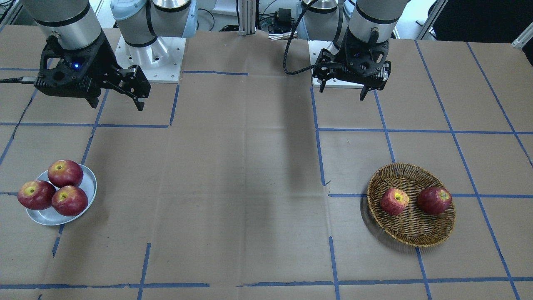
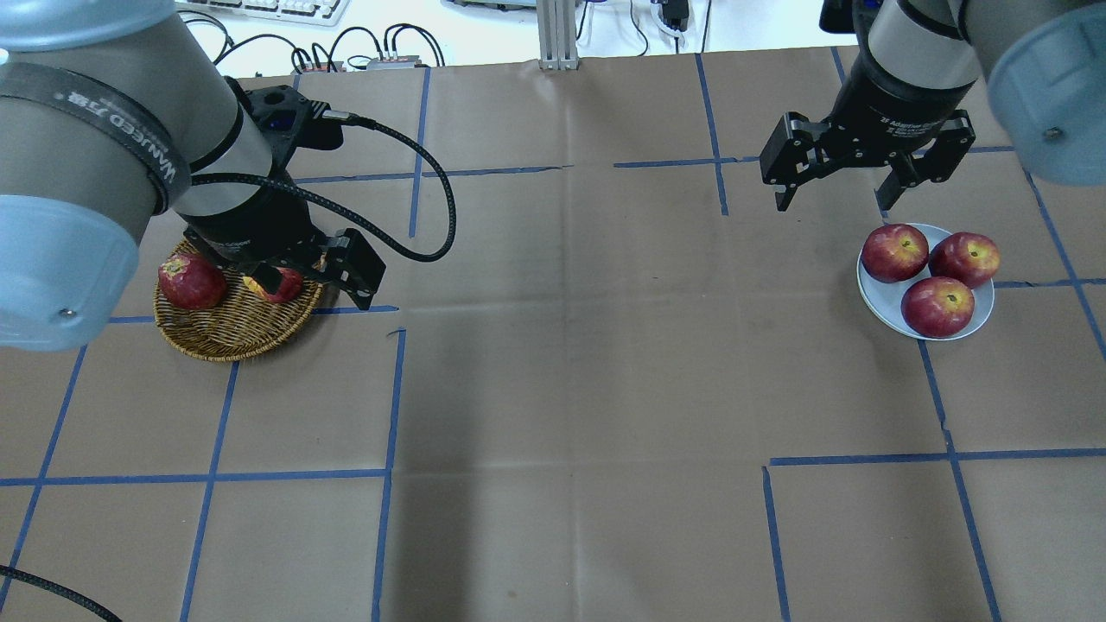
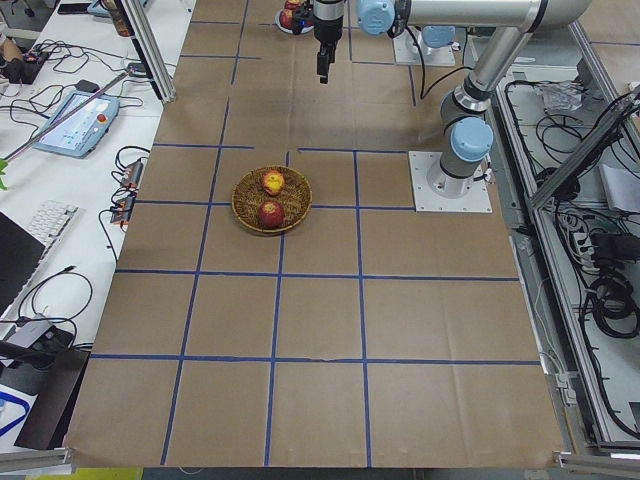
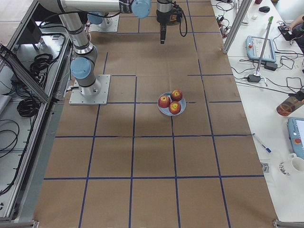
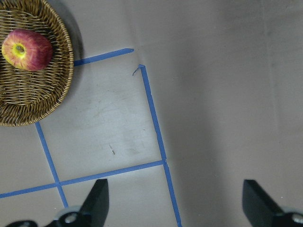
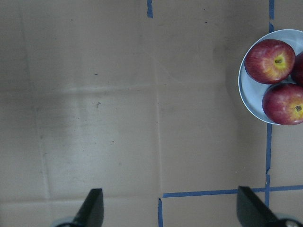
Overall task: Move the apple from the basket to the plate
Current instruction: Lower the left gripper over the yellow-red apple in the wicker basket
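Observation:
The tan wicker basket [image 1: 412,233] sits on my left side of the table. It holds the lighter pinkish apple with a yellow top [image 1: 394,201] and a darker red apple [image 1: 434,200]. The apple also shows in the left wrist view [image 5: 27,48], at the top left inside the basket [image 5: 52,99]. My left gripper [image 1: 343,88] hangs open and empty, high above the table, between my base and the basket. The pale grey plate [image 1: 89,183] on my right side carries three dark red apples. My right gripper [image 2: 835,200] is open and empty, raised near the plate [image 2: 873,298].
Brown paper with blue tape lines covers the table [image 1: 250,187]. The arm base plates [image 1: 158,62] stand at my edge of the table. A black cable [image 2: 432,207] loops from my left wrist. Desks with keyboards and pendants lie beyond the table in the side views.

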Tool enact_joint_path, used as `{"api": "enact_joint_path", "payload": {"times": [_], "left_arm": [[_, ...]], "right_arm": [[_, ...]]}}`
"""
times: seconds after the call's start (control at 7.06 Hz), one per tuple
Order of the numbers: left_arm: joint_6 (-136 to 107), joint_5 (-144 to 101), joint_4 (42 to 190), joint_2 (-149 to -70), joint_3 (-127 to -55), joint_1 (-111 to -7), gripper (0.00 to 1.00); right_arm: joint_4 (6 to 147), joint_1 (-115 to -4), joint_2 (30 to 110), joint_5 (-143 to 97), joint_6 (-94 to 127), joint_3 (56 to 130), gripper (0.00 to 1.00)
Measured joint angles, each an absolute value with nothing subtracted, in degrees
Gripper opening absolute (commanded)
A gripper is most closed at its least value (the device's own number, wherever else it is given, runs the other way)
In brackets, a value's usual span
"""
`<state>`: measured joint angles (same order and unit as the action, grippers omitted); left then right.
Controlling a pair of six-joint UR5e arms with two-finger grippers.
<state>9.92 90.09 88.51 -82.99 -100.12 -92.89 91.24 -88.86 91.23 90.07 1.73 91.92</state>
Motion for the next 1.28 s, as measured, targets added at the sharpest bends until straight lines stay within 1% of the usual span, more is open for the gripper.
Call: {"api": "enact_joint_path", "payload": {"times": [1.28], "left_arm": [[11.87,90.18,84.68,-84.53,-100.28,-92.61,0.99]], "right_arm": [[91.23,-88.85,91.20,90.02,1.75,92.01,1.00]]}}
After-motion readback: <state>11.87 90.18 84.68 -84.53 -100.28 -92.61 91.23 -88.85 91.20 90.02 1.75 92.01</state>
